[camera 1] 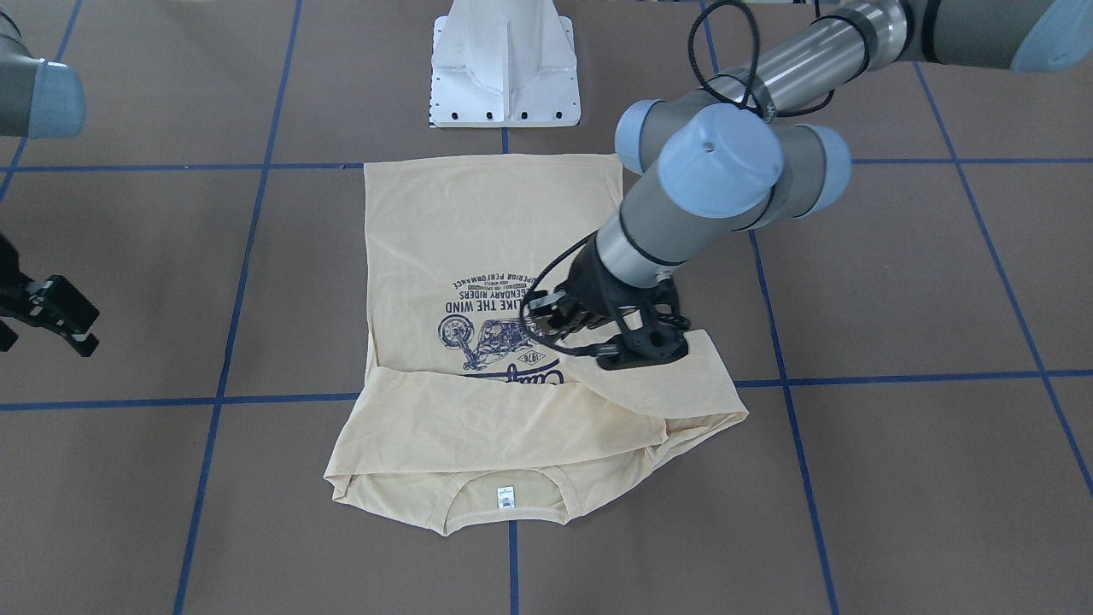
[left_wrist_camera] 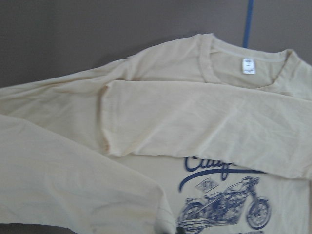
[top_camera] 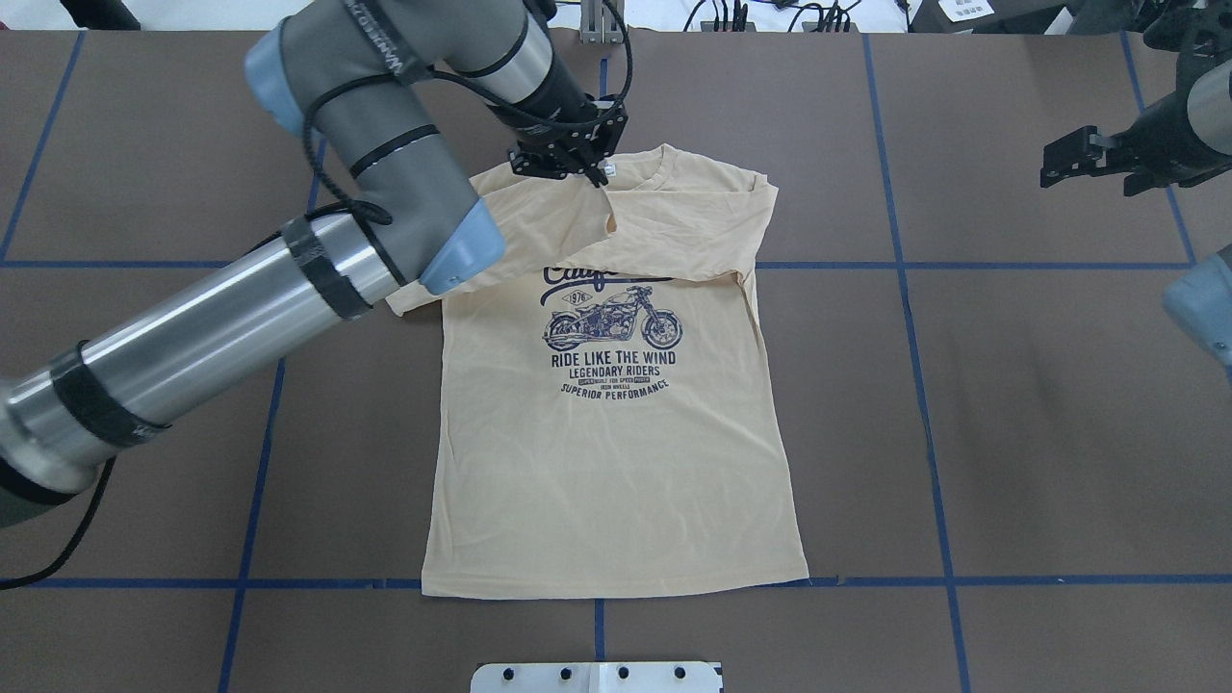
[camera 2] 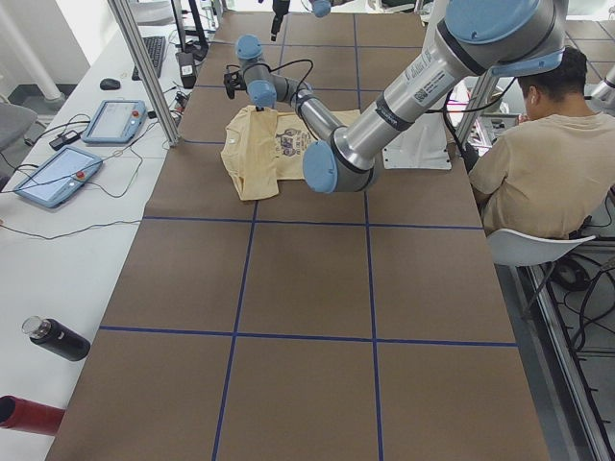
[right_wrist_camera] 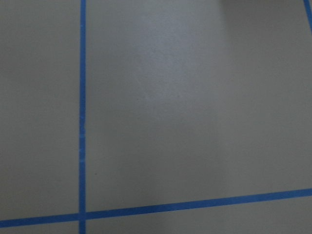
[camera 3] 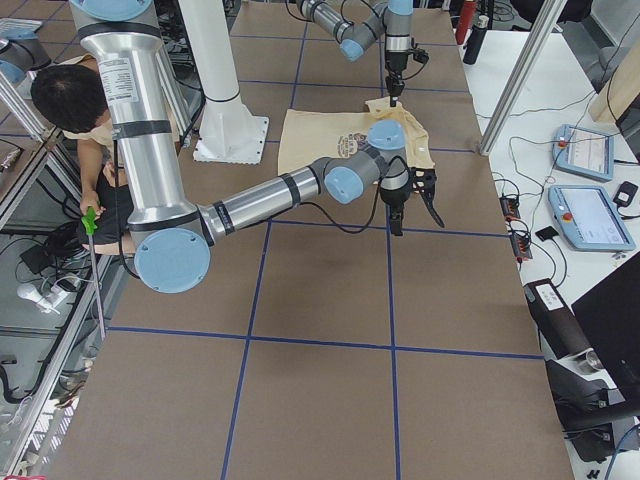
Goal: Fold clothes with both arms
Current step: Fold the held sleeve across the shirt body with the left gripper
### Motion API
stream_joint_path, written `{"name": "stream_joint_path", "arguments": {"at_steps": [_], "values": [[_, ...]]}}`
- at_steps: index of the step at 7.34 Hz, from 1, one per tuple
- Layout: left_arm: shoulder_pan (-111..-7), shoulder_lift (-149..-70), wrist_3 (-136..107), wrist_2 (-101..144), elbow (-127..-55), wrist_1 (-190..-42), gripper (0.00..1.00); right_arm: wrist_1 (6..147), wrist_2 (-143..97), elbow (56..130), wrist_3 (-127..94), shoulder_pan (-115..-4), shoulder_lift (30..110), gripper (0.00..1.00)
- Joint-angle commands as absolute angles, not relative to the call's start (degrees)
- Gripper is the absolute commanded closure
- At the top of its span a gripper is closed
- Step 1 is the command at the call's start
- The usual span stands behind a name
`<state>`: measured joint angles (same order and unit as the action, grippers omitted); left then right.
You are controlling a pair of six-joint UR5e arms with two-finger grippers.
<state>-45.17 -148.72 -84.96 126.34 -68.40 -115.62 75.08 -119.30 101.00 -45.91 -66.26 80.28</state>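
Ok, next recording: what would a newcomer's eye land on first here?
A cream T-shirt lies flat mid-table with its motorcycle print facing up and one sleeve folded in over the chest, the other still being brought over. The left gripper is holding up the fabric near the collar. The right gripper hangs far off to the side over bare table.

T-shirt (top_camera: pixel 616 481): cream-yellow, navy print | table (top_camera: pixel 1011 433): brown, blue grid lines
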Motion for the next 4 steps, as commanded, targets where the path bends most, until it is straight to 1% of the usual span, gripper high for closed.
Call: {"name": "stream_joint_path", "arguments": {"at_steps": [1, 2, 3, 4], "values": [[-42.90, -155.56, -88.32, 121.41, -59.96, -120.21, 1.00, 75.06, -119.27, 99.67, -43.33, -67.59, 81.30, 0.00], [-41.93, -157.48, -89.20, 119.20, -56.64, -123.02, 1.00, 75.06, -119.27, 99.58, -43.33, -67.67, 81.30, 0.00], [-40.79, -158.46, -89.99, 118.14, -54.08, -125.40, 0.90, 75.06, -119.27, 99.49, -43.33, -67.94, 81.47, 0.00], [-39.65, -159.08, -92.35, 116.04, -53.36, -127.33, 0.90, 74.97, -119.53, 99.58, -43.24, -68.81, 82.61, 0.00]]}}
